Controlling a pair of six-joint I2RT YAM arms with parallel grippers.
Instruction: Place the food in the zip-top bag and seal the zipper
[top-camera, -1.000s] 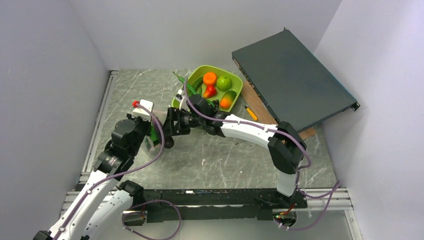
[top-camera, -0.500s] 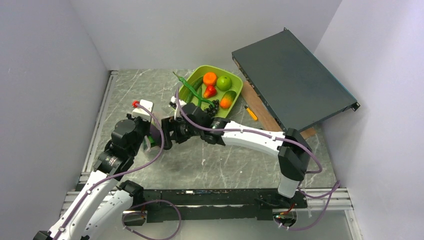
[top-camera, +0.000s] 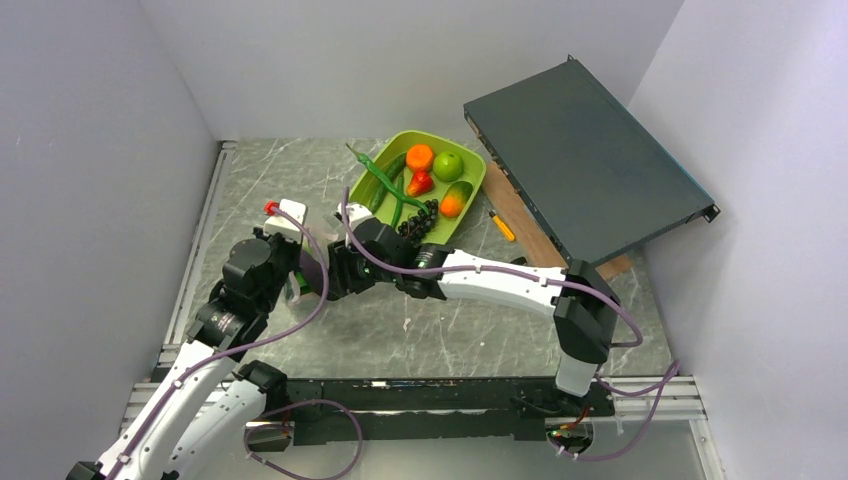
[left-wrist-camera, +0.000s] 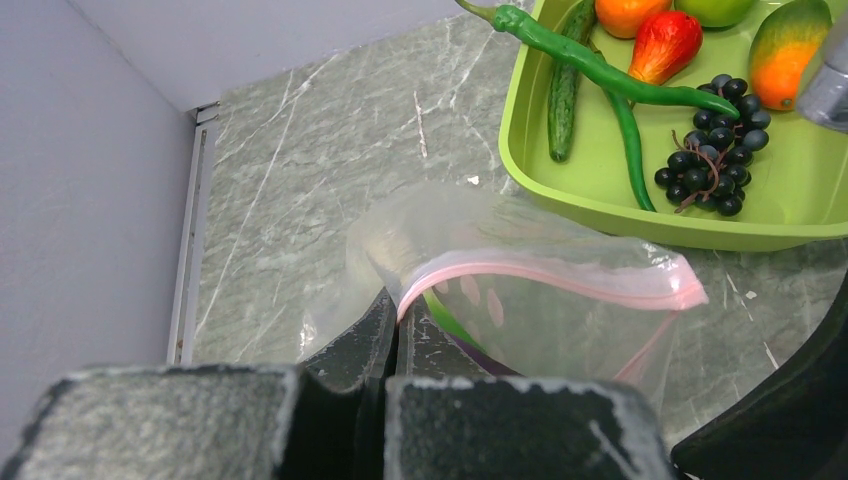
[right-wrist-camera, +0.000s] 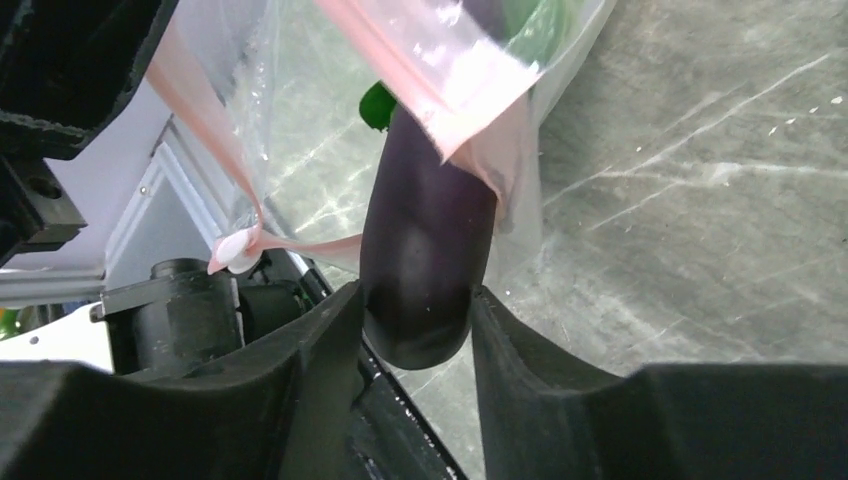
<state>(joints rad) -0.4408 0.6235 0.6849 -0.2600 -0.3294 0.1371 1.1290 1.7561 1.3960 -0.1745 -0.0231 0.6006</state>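
Zip-top bag (left-wrist-camera: 520, 320), one only, is standing up off the desk (top-camera: 450, 320) toward its left side, just in front of the tray's near-left corner, with its mouth gaping and its single pink zipper (left-wrist-camera: 560, 282) unsealed. At the bag's left end the left gripper (left-wrist-camera: 392, 335) is clamping tight on the zip-top bag, pinching the plastic right at the zipper. From the right, the right gripper (right-wrist-camera: 415, 330) is grasping one purple eggplant (right-wrist-camera: 425, 240) by its blunt end, and the other end is poking through the mouth, under the pink strip; something green is showing through the plastic beside it. Further right, one lime-green tray (left-wrist-camera: 620, 205) is sitting at the desk's back edge, carrying one cucumber (left-wrist-camera: 565, 90), two long green pods (left-wrist-camera: 590, 70), one bunch of dark grapes (left-wrist-camera: 710, 165), one red pepper (left-wrist-camera: 665, 45), one orange (top-camera: 420, 157), one green apple (top-camera: 448, 165) and one orange-and-green fruit (left-wrist-camera: 790, 50). Just right of the tray one orange-handled screwdriver (top-camera: 503, 226) is lying on the desk, and one dark flat case (top-camera: 585, 170) is leaning over the back right corner.
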